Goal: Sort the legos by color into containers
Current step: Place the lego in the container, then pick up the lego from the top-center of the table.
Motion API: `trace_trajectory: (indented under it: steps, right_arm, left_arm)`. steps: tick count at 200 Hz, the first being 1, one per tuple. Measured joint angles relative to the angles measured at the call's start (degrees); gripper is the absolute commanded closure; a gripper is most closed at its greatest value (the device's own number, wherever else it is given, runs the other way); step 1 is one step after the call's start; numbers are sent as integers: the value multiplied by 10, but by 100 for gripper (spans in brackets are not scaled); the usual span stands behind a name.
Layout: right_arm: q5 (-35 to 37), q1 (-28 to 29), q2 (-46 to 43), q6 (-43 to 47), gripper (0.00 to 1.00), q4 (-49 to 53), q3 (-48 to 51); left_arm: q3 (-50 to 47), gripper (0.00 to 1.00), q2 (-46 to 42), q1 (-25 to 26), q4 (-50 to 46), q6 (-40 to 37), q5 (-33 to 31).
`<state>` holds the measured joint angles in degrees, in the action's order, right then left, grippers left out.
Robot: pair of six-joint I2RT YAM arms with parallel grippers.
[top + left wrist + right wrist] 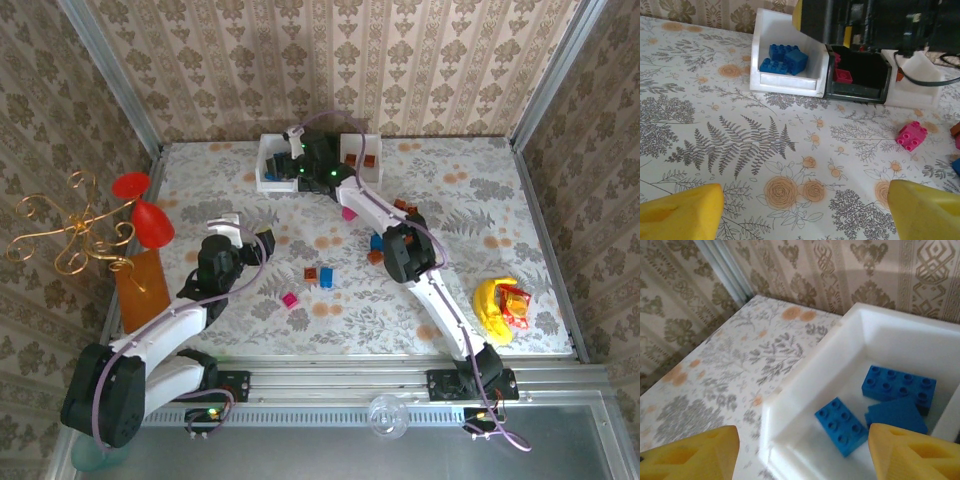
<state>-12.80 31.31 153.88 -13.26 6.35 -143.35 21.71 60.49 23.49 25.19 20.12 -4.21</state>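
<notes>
1. Waiting at the left of the surface point(460, 200), the left pincer point(805, 212) stands wide open. Nothing is between its yellow fingertips, and it faces the row of bins from well apart.
2. The left white bin point(785, 85) holds the blue bricks point(785, 59). The right pincer point(802, 452) hangs just above this bin with its jaws well apart, gripping nothing. One blue brick point(842, 426) lies on the bin floor under the gap. I judge that the step in hand is dropping a blue brick, and that the drop itself is finished.
3. The black bin point(855, 92) in the middle has a magenta brick point(843, 75) inside. The right white bin point(362, 137) holds orange-brown bricks point(368, 160).
4. Nearer the arms, a loose magenta brick point(290, 299), a loose orange-brown brick point(311, 273) and a loose blue brick point(326, 275) lie on the surface, with more bricks further right. A good part of the sorting seems left to do.
5. For the next move, the right arm should probably rise clear of the bin wall and draw back. Then it should come down with its open jaws on either side of one loose brick.
6. In the top view the right arm covers the black bin and part of the left white bin. In the left wrist view its dark body cuts off the back of the bins. The blue bricks overlap, but I can count three.
</notes>
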Motion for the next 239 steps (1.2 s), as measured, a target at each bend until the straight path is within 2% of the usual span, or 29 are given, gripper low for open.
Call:
trace_trajectory:
  steps: [27, 63, 92, 123, 158, 190, 239]
  right_arm:
    - [-2, -1, -148, 18, 28, -8, 201]
    - [69, -1, -352, 72, 25, -8, 460]
    - [119, -10, -433, 101, 24, 16, 579]
    - [136, -28, -408, 114, 25, 67, 589]
    - [155, -36, -343, 130, 27, 127, 536]
    - [171, -35, -300, 149, 33, 165, 481]
    - [171, -30, -290, 161, 44, 192, 472]
  left_arm:
    - [0, 14, 3, 0, 12, 0, 17]
    - [0, 15, 12, 0, 23, -5, 71]
    - [5, 16, 42, 3, 28, -7, 124]
    - [18, 16, 72, 17, 33, -9, 153]
    - [21, 16, 80, 20, 40, -9, 162]
    - [24, 16, 84, 20, 40, -12, 168]
    - [60, 17, 127, 43, 36, -24, 208]
